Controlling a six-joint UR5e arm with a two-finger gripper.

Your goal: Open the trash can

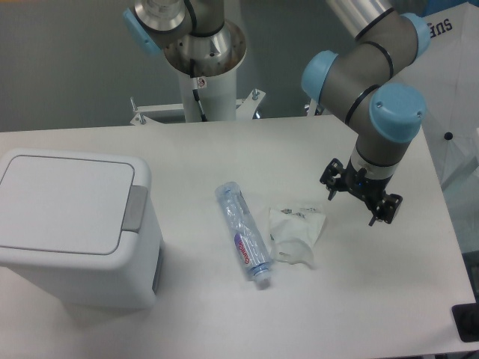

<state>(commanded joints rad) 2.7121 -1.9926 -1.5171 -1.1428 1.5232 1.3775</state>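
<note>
The trash can [75,232] is a large white boxy bin at the table's left front. Its flat white lid [63,202] lies shut. The grey push-button latch [135,208] sits on the rim at the lid's right edge. No liner bag shows. My gripper [352,207] hangs above the right side of the table, far to the right of the bin. Its two black fingers are spread apart with nothing between them.
A crushed clear plastic bottle [243,233] with a blue and red label lies mid-table. A crumpled clear wrapper [296,232] lies just right of it, below and left of the gripper. The arm's base column [202,75] stands at the table's back edge.
</note>
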